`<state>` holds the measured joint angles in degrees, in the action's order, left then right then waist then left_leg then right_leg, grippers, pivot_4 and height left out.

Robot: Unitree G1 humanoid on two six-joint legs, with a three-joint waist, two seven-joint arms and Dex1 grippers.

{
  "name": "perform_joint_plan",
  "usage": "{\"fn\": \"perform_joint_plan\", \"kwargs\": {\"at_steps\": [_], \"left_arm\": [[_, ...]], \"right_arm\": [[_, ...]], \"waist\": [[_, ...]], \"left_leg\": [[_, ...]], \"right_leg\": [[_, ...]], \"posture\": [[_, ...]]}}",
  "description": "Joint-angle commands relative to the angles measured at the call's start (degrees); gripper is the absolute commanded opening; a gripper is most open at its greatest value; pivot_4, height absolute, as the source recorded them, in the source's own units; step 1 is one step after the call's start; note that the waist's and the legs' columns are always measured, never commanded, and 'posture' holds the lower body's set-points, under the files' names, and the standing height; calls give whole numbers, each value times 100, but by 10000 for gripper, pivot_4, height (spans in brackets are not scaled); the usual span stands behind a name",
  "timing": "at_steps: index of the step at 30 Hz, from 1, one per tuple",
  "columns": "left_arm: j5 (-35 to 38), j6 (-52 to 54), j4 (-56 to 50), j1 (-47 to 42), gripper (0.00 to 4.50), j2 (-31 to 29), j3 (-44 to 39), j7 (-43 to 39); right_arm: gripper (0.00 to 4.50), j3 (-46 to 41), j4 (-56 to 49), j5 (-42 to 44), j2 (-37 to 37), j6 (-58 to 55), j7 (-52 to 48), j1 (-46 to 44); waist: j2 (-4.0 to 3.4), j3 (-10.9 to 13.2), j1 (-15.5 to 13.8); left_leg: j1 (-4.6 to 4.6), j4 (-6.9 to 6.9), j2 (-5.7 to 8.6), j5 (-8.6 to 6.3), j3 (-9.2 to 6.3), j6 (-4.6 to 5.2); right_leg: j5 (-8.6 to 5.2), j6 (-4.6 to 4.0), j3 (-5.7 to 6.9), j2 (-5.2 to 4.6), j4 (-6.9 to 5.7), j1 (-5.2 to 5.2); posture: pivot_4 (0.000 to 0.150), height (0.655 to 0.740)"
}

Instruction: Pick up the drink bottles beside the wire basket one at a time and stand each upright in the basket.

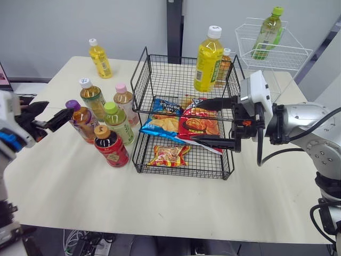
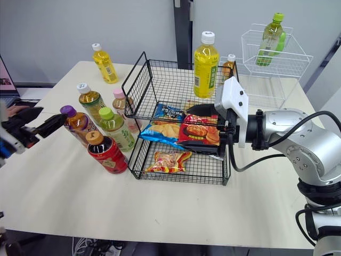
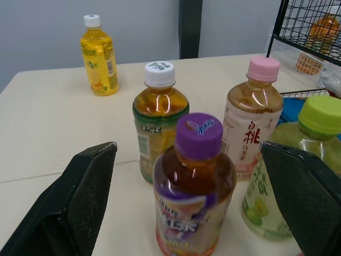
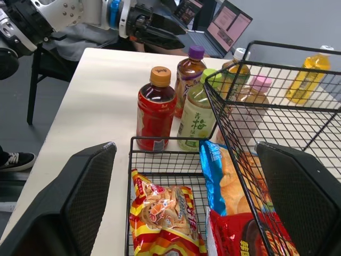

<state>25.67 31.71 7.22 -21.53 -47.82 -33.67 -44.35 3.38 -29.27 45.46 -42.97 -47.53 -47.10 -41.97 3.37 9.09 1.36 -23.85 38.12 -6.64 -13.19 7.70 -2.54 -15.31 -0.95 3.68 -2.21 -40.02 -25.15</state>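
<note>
Five drink bottles stand in a cluster left of the black wire basket [image 1: 145, 69]: purple cap [image 1: 82, 121], white cap [image 1: 92, 97], pink cap [image 1: 125, 101], green cap [image 1: 118, 124] and a red bottle [image 1: 111, 147]. A yellow bottle [image 1: 100, 58] stands apart at the back. My left gripper [image 1: 57, 111] is open just left of the purple-capped bottle [image 3: 194, 186], which stands just beyond its fingertips. My right gripper [image 1: 210, 122] is open and empty at the basket's right side. A tall yellow bottle [image 1: 209, 58] stands upright on the basket's upper shelf, and a small amber one stands behind the basket.
Snack bags [image 1: 184, 125] lie on the basket's lower shelf. A white wire basket [image 1: 277, 53] holding a green bottle [image 1: 268, 32] stands at the back right. A laptop [image 2: 4, 80] sits off the table's left edge.
</note>
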Motion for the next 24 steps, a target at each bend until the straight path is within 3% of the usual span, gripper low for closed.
{"fn": "perform_joint_plan", "kwargs": {"at_steps": [1, 7, 10, 18, 24], "left_arm": [[-257, -397, 365, -395, 44812, -13, 419, 193], [-275, -585, 821, -760, 44812, 26, 743, 234], [-285, -634, 859, -740, 39552, 13, 824, 219], [-116, -459, 616, -640, 15047, 94, 894, 153], [-15, -356, 370, -588, 13491, -32, 845, 63]], "right_arm": [[45000, -228, -218, 105, 40, -33, 136, -93], [45000, -261, -287, 171, 72, -110, 261, -104], [45000, -281, -314, 200, 78, -146, 301, -101], [45000, -286, -292, 208, 114, -153, 380, -130], [45000, -300, -271, 174, 98, -126, 398, -135]], "waist": [[-1, 0, 6], [0, 1, 13], [0, 0, 13], [0, 1, 11], [0, 1, 9]], "left_leg": [[0, 0, 1, 0, 0, 0], [-2, -2, 0, 0, 2, 0], [-2, -3, 1, 0, 2, 0], [-2, -2, 0, 0, 1, 0], [-3, -2, 1, 0, 1, 0]], "right_leg": [[0, 0, -1, 1, 0, 0], [0, 0, -1, 0, 0, -2], [0, 0, -2, 0, 1, -2], [0, 0, 0, 0, 0, -1], [0, 1, 0, -1, 2, -1]], "posture": [[1500, 7148], [1500, 7148], [1500, 7148], [1500, 7148], [1500, 7148]]}}
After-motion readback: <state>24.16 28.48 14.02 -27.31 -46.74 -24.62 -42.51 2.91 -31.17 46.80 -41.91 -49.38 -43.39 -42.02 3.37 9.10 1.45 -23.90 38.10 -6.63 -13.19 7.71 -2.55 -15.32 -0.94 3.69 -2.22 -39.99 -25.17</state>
